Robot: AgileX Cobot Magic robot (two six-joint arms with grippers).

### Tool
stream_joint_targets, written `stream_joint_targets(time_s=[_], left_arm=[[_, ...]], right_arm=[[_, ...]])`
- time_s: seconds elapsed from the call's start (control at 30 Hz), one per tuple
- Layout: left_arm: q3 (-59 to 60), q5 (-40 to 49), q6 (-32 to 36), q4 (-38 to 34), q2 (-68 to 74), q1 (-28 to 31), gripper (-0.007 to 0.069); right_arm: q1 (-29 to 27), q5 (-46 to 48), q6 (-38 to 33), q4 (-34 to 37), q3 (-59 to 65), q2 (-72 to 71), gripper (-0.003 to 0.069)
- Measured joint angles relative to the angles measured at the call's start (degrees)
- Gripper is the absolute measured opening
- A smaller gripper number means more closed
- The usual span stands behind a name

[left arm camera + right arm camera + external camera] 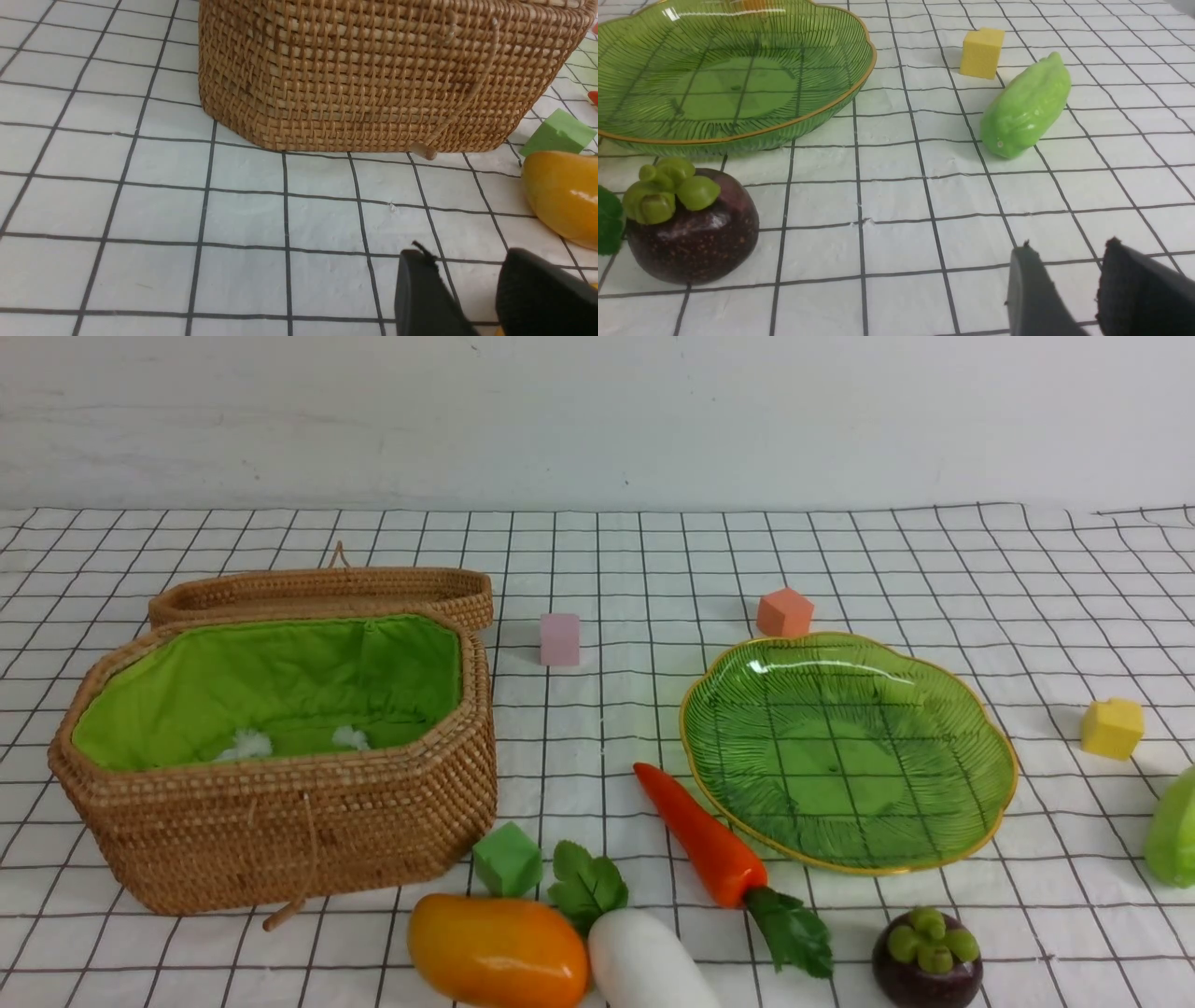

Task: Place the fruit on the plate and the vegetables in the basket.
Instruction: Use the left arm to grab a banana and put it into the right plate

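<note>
Sorting looks barely begun: the first pick is the step in hand. Both pincers, left [460, 254] and right [1069, 247], stand partly open with nothing between their tips; a yellow sliver [500, 332], perhaps the banana, shows beside the left one.

Twelve o'clock points away from the robot. Nearest, the glossy orange-yellow mango [499, 950] touches the white radish [646, 959]; the dark purple, green-capped mangosteen [929, 966] lies at the plate's five o'clock. The orange carrot with green leaves [705, 840] is at its eight, the pale green vegetable [1024, 107] between three and four.

Farther back, the translucent green, gold-rimmed glass plate [840, 784] holds nothing — mango next, I'd judge, with the left pincer opened wider and lowered around it. The green-lined tan wicker basket [299, 831] stands open — ready for vegetables.
</note>
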Motion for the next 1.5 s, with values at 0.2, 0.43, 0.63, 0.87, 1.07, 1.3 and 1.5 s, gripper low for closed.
stream_joint_targets(time_s=[0.2, 0.43, 0.63, 0.87, 1.07, 1.3, 1.5], left_arm=[[0.0, 0.0, 0.0, -0.06, 0.0, 0.0, 0.0239], [0.0, 0.0, 0.0, -0.06, 0.0, 0.0, 0.0239], [0.0, 0.0, 0.0, 0.0, 0.0, 0.0, 0.0239], [0.0, -3.57, 0.0, 0.19, 0.0, 0.0, 0.0239], [0.0, -24.48, -2.32, 0.13, 0.0, 0.0, 0.0239], [-3.57, -45.05, -8.1, -0.09, 0.0, 0.0, 0.0239], [-22.49, -27.51, -8.75, -0.09, 2.37, 0.0, 0.0239]], right_arm=[[0.0, 0.0, 0.0, 0.0, 0.0, 0.0, 0.0242], [0.0, 0.0, 0.0, 0.0, 0.0, 0.0, 0.0242], [0.0, 0.0, 0.0, 0.0, 0.0, 0.0, 0.0242], [0.0, 0.0, 0.0, 0.0, 0.0, 0.0, 0.0242], [0.0, 0.0, 0.0, 0.0, 0.0, 0.0, 0.0242], [0.0, 0.0, 0.0, 0.0, 0.0, 0.0, 0.0242], [0.0, 0.0, 0.0, 0.0, 0.0, 0.0, 0.0242]])
